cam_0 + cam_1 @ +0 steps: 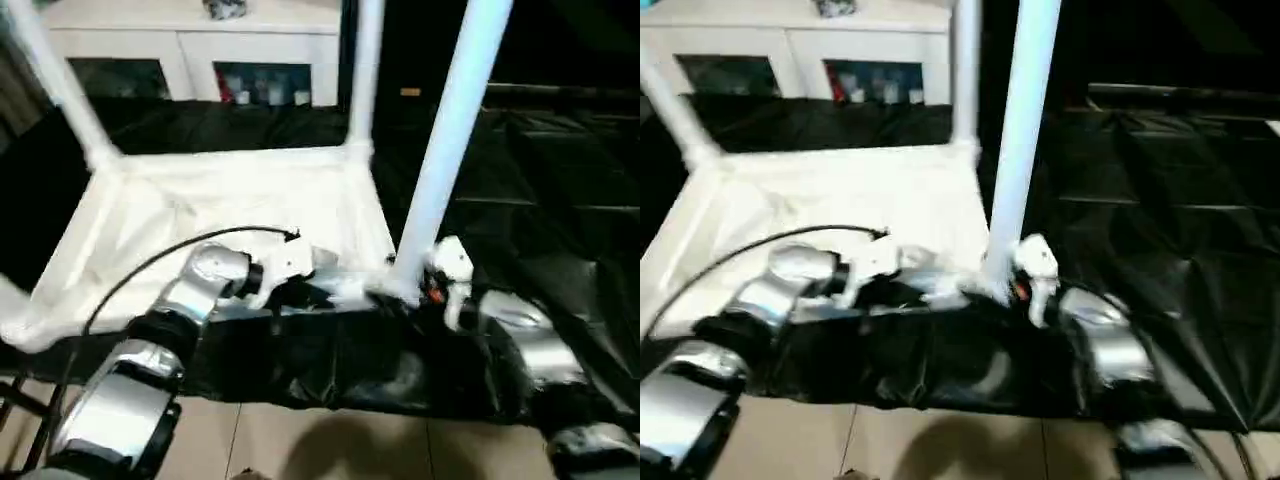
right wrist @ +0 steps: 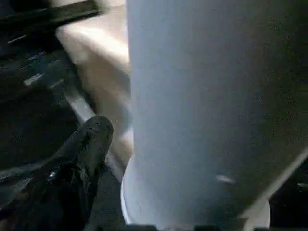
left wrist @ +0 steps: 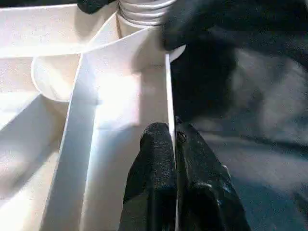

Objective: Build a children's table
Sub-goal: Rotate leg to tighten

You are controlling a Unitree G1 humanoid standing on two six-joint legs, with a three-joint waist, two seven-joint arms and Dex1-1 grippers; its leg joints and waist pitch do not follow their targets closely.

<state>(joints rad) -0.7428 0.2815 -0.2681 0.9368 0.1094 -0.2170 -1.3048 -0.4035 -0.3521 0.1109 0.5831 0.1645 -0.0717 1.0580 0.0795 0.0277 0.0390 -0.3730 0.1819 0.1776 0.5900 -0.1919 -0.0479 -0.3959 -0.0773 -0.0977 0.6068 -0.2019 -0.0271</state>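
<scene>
Down low, left gripper (image 3: 173,144) clenched on the thin outer wall of the upturned white table top (image 1: 240,200), one black finger (image 3: 154,163) inside the wall and its mate outside, along the near edge. Right gripper (image 1: 415,290) at the foot of the near right leg (image 1: 450,140), one black finger (image 2: 82,149) just beside the flared base of the tube; its jaws open, exact spread cannot be told. Standing upright in that near right corner socket, the leg, rising past the frame. Further out, far right leg (image 1: 365,70) and far left leg (image 1: 60,80) also seated in their corners. Underneath, black plastic sheeting (image 1: 540,200) spread across the floor. Beyond, white cabinet (image 1: 190,50) with glass doors.
</scene>
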